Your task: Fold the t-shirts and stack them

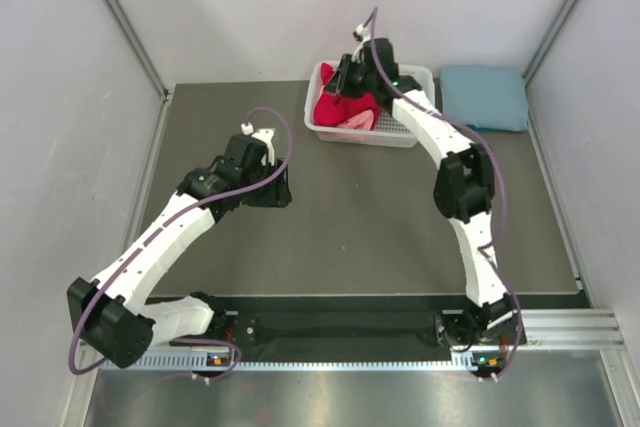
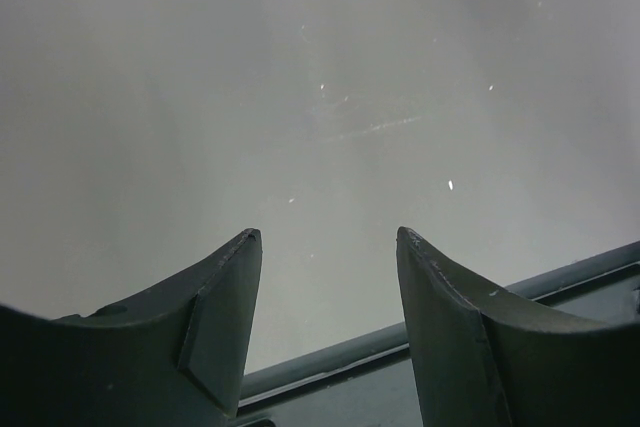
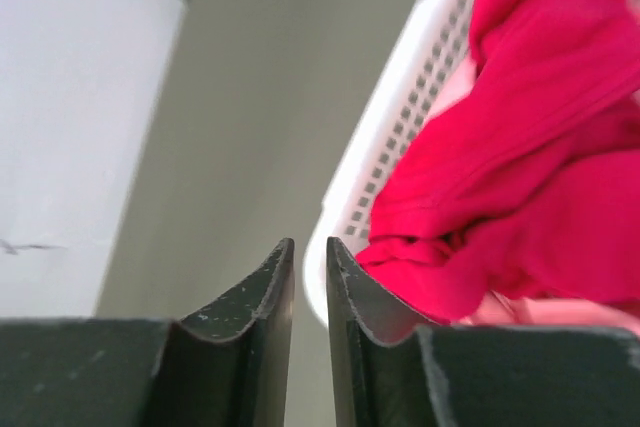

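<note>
Reaching far forward with the right arm (image 1: 440,137), elbow bent outward, right claw (image 3: 310,247) pointing left, jaws standing a narrow slit apart, gripping nothing. Holding the left arm (image 1: 165,232) angled forward and inward, left claw (image 2: 328,237) gaping wide and empty.

Right of the right gripper (image 3: 308,247), the red t-shirt (image 3: 520,177) runs off the top and side edges; the pink t-shirt (image 3: 530,313) beneath shows only blurred slivers
</note>
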Motion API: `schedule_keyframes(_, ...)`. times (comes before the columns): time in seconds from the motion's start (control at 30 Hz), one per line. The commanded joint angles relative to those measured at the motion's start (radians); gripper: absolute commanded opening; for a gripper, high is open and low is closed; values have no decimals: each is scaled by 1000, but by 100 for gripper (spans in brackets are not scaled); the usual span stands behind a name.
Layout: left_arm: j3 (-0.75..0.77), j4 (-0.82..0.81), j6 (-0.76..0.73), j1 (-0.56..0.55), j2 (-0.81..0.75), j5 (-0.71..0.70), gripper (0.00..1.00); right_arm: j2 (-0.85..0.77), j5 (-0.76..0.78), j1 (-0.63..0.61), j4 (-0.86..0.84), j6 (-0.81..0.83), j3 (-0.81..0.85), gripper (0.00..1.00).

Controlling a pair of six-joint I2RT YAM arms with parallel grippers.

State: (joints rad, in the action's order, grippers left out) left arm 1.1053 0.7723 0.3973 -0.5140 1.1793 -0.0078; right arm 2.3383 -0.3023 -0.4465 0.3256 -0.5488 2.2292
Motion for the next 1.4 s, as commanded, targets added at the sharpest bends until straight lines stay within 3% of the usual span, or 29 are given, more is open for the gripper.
schedule_keyframes(0.0, 45, -54, 8, 8, 3, 2, 61, -197, -6, 86, 13, 4, -17, 20)
schedule_keyframes(0.27, 39, -84, -8, 9, -18, -6, 62, -415, 26, 422, -45, -60, -315, 20)
schedule_keyframes(0.43, 5, -106, -2, 11, -41, -12, 61, -344, -107, 603, -54, -17, -326, 0)
schedule_keyframes(0.53, -7, -108, 6, 11, -41, -12, 61, -263, -230, 666, -78, -33, -342, 0)
schedule_keyframes(0.9, 14, -77, 9, 20, -21, -23, 62, -111, -445, 789, -318, -22, -546, 0)
schedule_keyframes(1.17, 33, -73, 5, 22, 31, -6, 62, -2, -377, 836, -179, 82, -448, 0)
schedule_keyframes(1.37, 42, -102, -2, 23, 62, 3, 62, -118, -379, 836, -158, 107, -476, 0)
